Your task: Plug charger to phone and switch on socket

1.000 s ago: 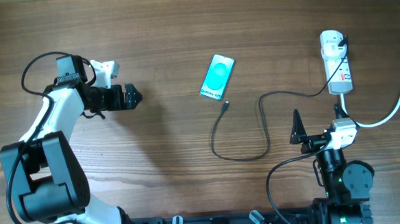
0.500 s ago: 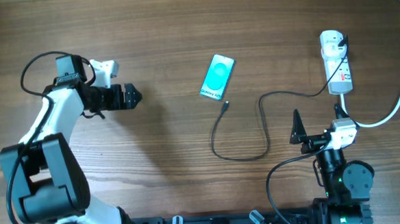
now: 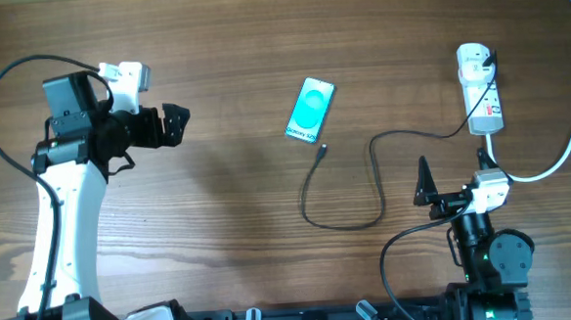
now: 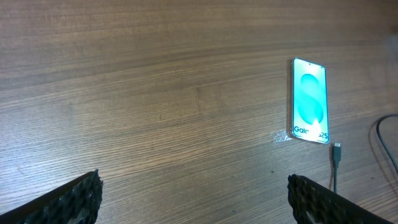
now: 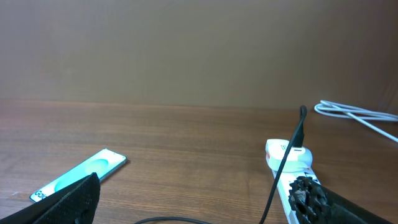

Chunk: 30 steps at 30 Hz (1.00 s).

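The phone (image 3: 311, 110) lies face up with a teal screen at the table's middle; it also shows in the left wrist view (image 4: 310, 99) and the right wrist view (image 5: 78, 177). The charger cable (image 3: 343, 225) loops on the table. Its connector tip (image 3: 323, 150) lies just below the phone, apart from it, and its black plug sits in the white socket strip (image 3: 480, 101) at the right. My left gripper (image 3: 178, 124) is open and empty, well left of the phone (image 4: 194, 182). My right gripper (image 3: 425, 180) is open and empty, below the socket (image 5: 199, 183).
The socket's thick white cord (image 3: 569, 145) runs from the strip's lower end out past the right edge and back to the far right corner. The socket (image 5: 289, 155) and the cable (image 5: 283, 168) lie close in front of the right gripper.
My left arm has swung outward and the left gripper has shifted slightly up and to the left. The right arm, phone and cable have not moved.
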Each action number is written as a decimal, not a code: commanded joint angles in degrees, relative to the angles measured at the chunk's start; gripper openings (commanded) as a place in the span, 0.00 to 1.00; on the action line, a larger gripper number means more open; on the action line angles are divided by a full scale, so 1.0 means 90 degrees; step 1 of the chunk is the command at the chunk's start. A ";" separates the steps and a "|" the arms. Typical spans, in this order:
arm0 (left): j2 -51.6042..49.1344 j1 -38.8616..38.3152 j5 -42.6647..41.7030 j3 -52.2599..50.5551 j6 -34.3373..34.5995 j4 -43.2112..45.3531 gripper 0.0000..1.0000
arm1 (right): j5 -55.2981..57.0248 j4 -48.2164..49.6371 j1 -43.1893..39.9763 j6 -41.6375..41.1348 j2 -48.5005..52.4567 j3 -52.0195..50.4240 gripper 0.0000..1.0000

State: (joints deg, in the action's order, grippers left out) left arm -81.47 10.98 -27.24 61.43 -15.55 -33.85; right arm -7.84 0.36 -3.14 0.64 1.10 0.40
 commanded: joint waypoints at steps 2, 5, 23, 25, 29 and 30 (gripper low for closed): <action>0.0573 0.0010 -0.0012 0.0049 -0.0053 -0.0002 1.00 | 0.0053 0.0015 0.0036 -0.0087 -0.0100 -0.0012 1.00; 0.0838 0.0007 -0.0015 0.0049 -0.0053 -0.0175 1.00 | 0.0051 0.0015 0.0036 -0.0090 -0.0100 -0.0012 1.00; 0.0935 -0.1498 0.0466 -0.3196 0.1355 0.4303 1.00 | 0.0051 0.0015 0.0036 -0.0090 -0.0100 -0.0012 1.00; 0.0959 -0.1494 0.0493 -0.3529 0.1763 0.4575 1.00 | 0.0051 0.0015 0.0036 -0.0090 -0.0100 -0.0012 1.00; 0.1010 -0.1494 0.0665 -0.4082 0.2392 0.4743 1.00 | 0.0051 0.0015 0.0036 -0.0090 -0.0100 -0.0012 1.00; 0.1020 -0.1494 0.0721 -0.4221 0.2499 0.4745 1.00 | 0.0053 0.0015 0.0036 -0.0090 -0.0100 -0.0012 1.00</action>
State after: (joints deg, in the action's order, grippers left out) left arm -73.43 -2.22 -22.33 26.65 0.89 8.51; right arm -7.70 0.36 -3.14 0.64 0.97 0.40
